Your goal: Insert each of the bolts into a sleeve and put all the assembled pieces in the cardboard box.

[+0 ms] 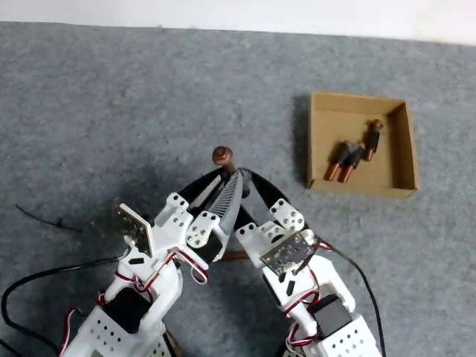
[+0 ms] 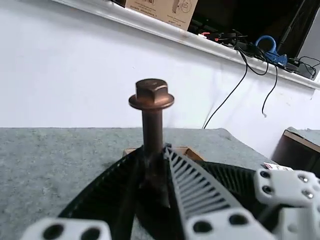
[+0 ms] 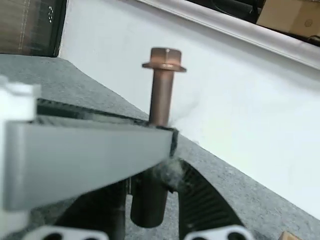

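A copper bolt [image 1: 222,155] stands upright where both arms meet mid-table, its hex head on top. The left gripper [image 1: 227,175] is shut on the bolt's shaft [image 2: 152,125], seen between its fingertips [image 2: 152,154]. Below that, the right gripper [image 3: 150,192] is shut on a dark brown sleeve [image 3: 147,202], and the bolt [image 3: 162,90] enters the sleeve's top. The left gripper's finger crosses in front in the right wrist view. The right gripper [image 1: 239,178] comes in from the lower right. The cardboard box [image 1: 361,191] sits at the right and holds three assembled pieces [image 1: 349,158].
Grey mat [image 1: 111,111] covers the table, with open room on the left and at the back. A thin black tie [image 1: 44,221] lies at the left. A reddish-brown piece [image 1: 236,256] shows on the mat between the two arms. Cables trail at the arms' bases.
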